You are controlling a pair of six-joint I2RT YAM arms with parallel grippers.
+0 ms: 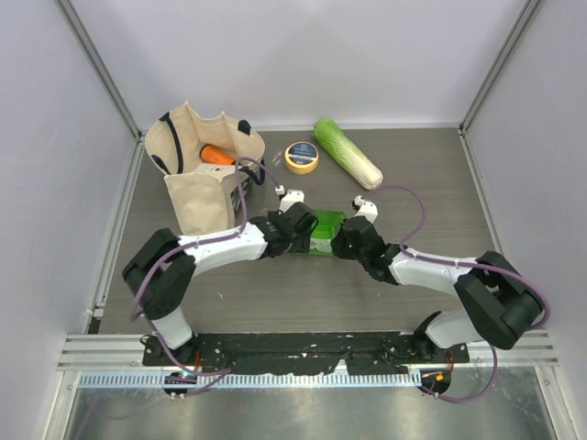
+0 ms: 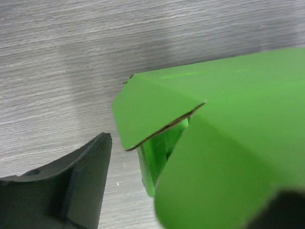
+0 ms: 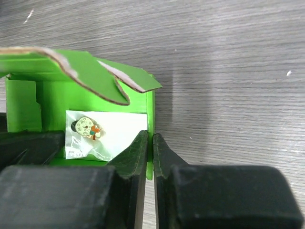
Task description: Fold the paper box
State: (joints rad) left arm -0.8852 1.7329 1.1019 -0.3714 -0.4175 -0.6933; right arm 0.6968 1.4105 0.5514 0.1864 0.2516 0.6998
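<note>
Arm bases (image 1: 181, 345) sit nearest in the overhead view. Both arms reach to the paper box (image 1: 326, 231), near the canvas bag (image 1: 197, 174) on the box's left, with the left hand (image 1: 301, 223) and right hand (image 1: 351, 236) flanking it.

Left wrist: the hand is released, its dark finger (image 2: 81, 186) clear of the thin card, which is likely light, bendy and easily creased.

Right wrist: the hand is clenched on a side wall, a sound hold. Inside lies a small picture packet (image 3: 93, 136), with no legible writing.
</note>
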